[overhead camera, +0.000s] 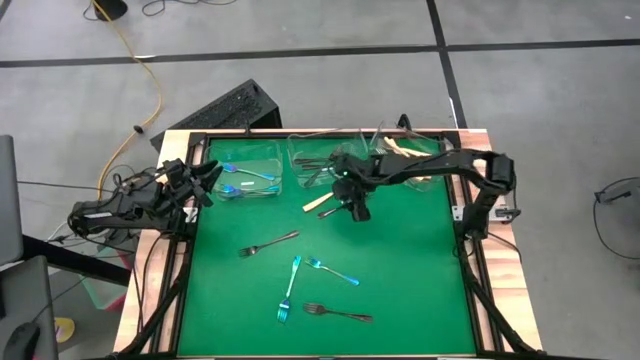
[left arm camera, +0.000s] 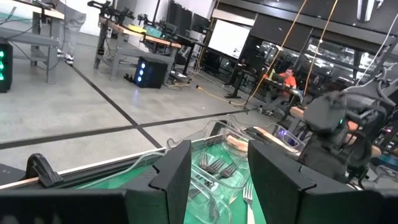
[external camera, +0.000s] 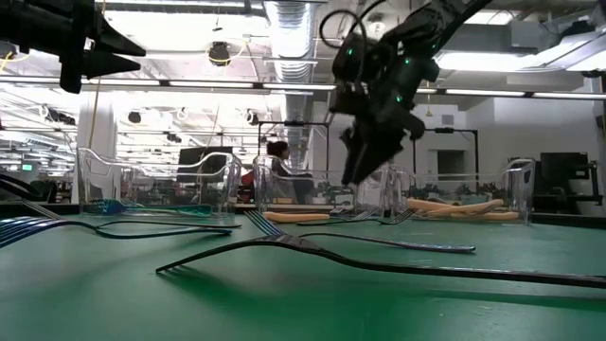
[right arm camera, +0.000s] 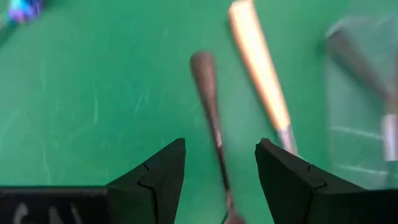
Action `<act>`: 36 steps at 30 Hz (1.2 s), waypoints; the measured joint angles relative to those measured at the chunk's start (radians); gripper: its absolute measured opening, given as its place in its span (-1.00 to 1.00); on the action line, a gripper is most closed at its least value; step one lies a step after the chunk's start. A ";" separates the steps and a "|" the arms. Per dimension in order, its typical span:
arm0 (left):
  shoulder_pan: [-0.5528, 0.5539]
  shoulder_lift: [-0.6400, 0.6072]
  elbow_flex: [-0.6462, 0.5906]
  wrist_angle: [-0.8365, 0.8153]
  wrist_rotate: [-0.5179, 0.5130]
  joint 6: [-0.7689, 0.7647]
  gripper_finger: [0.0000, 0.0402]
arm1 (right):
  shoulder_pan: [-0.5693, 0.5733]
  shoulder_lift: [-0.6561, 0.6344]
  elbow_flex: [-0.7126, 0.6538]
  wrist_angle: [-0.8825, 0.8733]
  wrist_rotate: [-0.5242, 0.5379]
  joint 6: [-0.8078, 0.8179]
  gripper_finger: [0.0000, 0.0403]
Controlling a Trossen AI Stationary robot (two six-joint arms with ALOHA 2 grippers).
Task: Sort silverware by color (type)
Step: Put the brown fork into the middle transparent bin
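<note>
No readable brand, label or writing shows anywhere. Along the 12 o'clock edge of the green desk (overhead camera: 400, 280) stand three clear tubs: the left tub (overhead camera: 248, 167) holds iridescent blue forks (overhead camera: 247, 184), the middle tub (overhead camera: 312, 158) holds dark grey forks (overhead camera: 318, 164), and the right tub (overhead camera: 415, 150) at about 1 o'clock holds cream-handled forks (overhead camera: 405, 150). The right hand (overhead camera: 352, 203) hangs over the desk just in front of the middle tub, a little toward 12 o'clock from the desk's middle; its two fingers are spread apart with nothing between them, and the right wrist view shows it poised above a loose dark fork (right arm camera: 214, 134) that lies beside a cream-handled fork (overhead camera: 320, 201), both on the mat and close to the tub wall. The left hand (overhead camera: 208, 182) waits at about 10 o'clock, by the desk's left rim next to the left tub, fingers apart and holding nothing. More forks lie loose toward 6 o'clock: a dark fork (overhead camera: 268, 244) left of centre, two blue forks (overhead camera: 290, 288) and (overhead camera: 332, 270) close together, and another dark fork (overhead camera: 337, 313) nearest the 6 o'clock edge. In the low view a person (external camera: 277, 166) sits in the room far behind the tubs.
</note>
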 joint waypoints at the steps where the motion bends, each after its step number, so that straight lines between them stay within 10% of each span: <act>1: 0.000 0.000 0.000 -0.001 0.002 -0.002 -0.28 | 0.003 0.015 0.000 -0.007 0.002 -0.009 0.07; 36: 0.000 0.000 0.000 -0.020 0.009 -0.027 -0.28 | -0.048 0.119 -0.108 0.026 0.098 0.012 -0.26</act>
